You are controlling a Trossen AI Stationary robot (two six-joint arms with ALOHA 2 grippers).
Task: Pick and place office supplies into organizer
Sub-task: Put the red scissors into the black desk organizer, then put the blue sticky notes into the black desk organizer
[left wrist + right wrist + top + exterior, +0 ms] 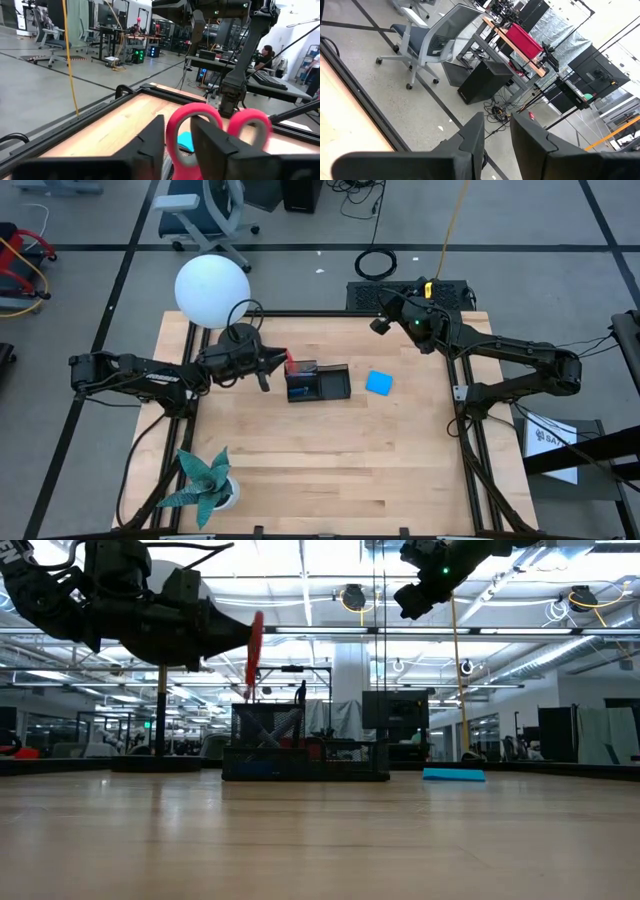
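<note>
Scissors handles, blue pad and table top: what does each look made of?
Scissors handles: smooth red, probably plastic, moulded into rounded loops with a soft sheen. Blue pad: flat, matte, evenly bright blue; paper or foam, I can't tell which. Table top: light wood, visible planks and grain, satin finish.

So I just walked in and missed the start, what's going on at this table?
The left gripper has the red scissors between its fingers, raised above the table just beside the black organizer, apparently to drop them in. A blue pad lies on the table on the organizer's other side. The right gripper waits near the table's far edge, holding nothing.
</note>
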